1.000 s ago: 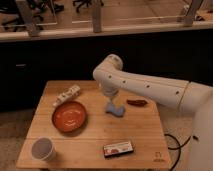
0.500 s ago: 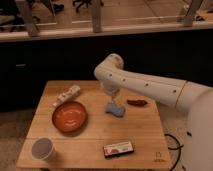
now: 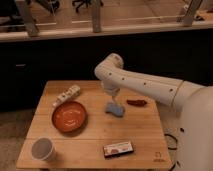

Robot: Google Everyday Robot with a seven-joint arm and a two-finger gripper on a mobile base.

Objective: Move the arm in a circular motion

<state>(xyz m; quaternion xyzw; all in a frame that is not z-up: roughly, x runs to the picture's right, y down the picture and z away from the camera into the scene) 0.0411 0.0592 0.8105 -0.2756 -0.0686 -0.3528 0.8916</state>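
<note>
Wooden tabletop with one orange bowl, one white cup, one pale packet, one flat packet, one red item. One white arm reaching across from right, end effector just above one blue object, grip state impossible to tell.

The arm runs off the right edge; its hand over the table is indistinct.

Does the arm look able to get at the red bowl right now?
Probably yes: the arm holds its tool above the table just right of the bowl, with nothing standing between them.
</note>
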